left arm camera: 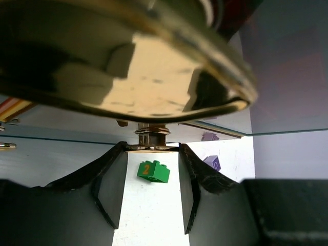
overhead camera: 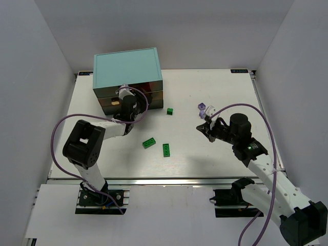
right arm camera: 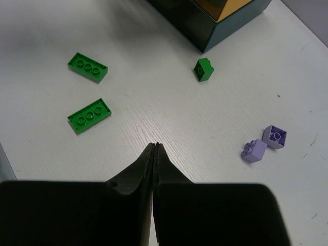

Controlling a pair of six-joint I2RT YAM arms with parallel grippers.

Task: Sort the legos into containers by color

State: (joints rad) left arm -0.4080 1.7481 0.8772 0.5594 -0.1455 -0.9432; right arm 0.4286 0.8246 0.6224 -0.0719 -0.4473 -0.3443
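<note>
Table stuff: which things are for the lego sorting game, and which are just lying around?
For sorting: green legos, three of them; lavender legos, two; drawers in the cabinet.

Just there: purple cables; teal top of the cabinet; table.

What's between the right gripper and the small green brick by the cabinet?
Only bare table between the right gripper and the small green brick, clearest in the right wrist view.

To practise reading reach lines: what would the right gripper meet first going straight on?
Probably the left gripper or the cabinet front: the right gripper aims between the nearer green plate and the small green brick.
</note>
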